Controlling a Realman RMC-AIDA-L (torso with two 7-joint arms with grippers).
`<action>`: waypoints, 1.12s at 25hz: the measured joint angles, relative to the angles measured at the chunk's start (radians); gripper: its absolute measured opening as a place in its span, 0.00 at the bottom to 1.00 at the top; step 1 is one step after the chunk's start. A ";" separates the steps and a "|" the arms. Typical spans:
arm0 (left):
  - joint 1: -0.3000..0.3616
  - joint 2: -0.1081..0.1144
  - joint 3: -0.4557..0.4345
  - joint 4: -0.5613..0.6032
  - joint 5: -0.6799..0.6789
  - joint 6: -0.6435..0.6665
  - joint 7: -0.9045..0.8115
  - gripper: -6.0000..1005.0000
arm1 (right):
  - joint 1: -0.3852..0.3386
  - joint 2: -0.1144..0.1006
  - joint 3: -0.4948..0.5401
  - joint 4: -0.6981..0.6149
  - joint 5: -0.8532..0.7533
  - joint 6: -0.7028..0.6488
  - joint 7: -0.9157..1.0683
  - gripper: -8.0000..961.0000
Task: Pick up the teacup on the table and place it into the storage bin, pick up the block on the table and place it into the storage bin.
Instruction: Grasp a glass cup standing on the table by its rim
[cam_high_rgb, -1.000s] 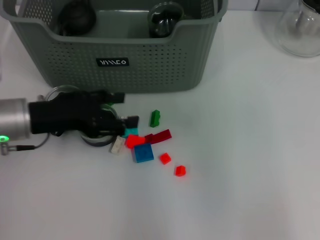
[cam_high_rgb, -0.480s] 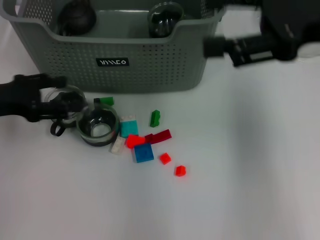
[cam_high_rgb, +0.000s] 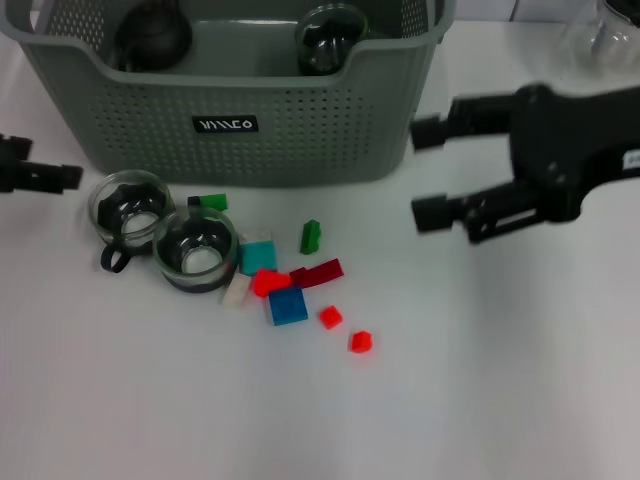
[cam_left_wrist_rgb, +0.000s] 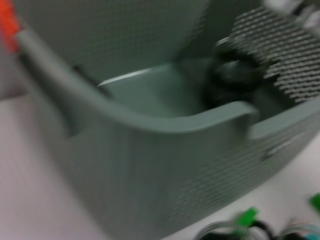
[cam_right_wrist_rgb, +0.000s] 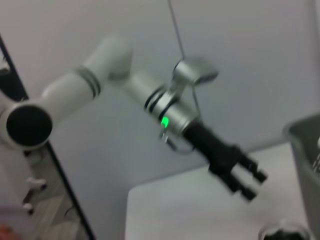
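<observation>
Right gripper (cam_high_rgb: 425, 172): jaws spread wide, empty, above the table at 3 o'clock of the storage bin (cam_high_rgb: 300, 120). Left gripper (cam_high_rgb: 50, 177): at 9 o'clock edge; jaw state cannot be told. Bin label: unreadable. Two teacups (cam_high_rgb: 130, 205) upright, touching, beside scattered blocks (cam_high_rgb: 287, 305) at 6 o'clock of the bin.

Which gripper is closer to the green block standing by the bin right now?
The right. The right gripper hangs open off the green block's right side, beside the bin's corner. The left gripper is at the far left edge, beyond both teacups.
</observation>
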 joint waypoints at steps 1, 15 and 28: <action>-0.014 -0.004 0.009 0.021 0.042 -0.003 -0.053 0.86 | 0.009 0.002 0.000 0.012 -0.021 -0.004 0.000 0.97; -0.174 -0.015 0.267 -0.042 0.325 -0.026 -0.443 0.85 | 0.057 0.001 0.002 0.090 -0.125 -0.008 -0.022 0.97; -0.198 0.018 0.365 -0.240 0.330 -0.190 -0.527 0.86 | 0.055 -0.002 0.009 0.140 -0.126 -0.006 -0.053 0.97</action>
